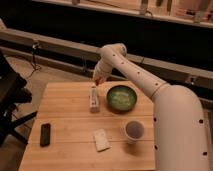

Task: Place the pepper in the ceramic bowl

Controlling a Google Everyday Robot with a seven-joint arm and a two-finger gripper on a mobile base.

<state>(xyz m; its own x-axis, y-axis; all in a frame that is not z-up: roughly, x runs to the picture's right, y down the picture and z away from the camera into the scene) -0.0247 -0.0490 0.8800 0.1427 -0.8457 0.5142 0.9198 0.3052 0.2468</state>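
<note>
**Pepper clamped in the air beside the ceramic bowl**

Over the wooden table, the white arm reaches down. Its gripper pinches the pepper just above an upright white bottle, which stands near the bowl's rim.

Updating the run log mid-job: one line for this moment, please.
hand: holds pepper | where: over table far edge, left of ceramic bowl in view | placed: not yet

The white gripper, hanging over the far edge of the pale wood-grain table, is holding the red-orange pepper. The ceramic bowl is showing a dark rim and a speckled light-green inside. The cup is reading greyish-purple, the slab black, the packet white.
</note>
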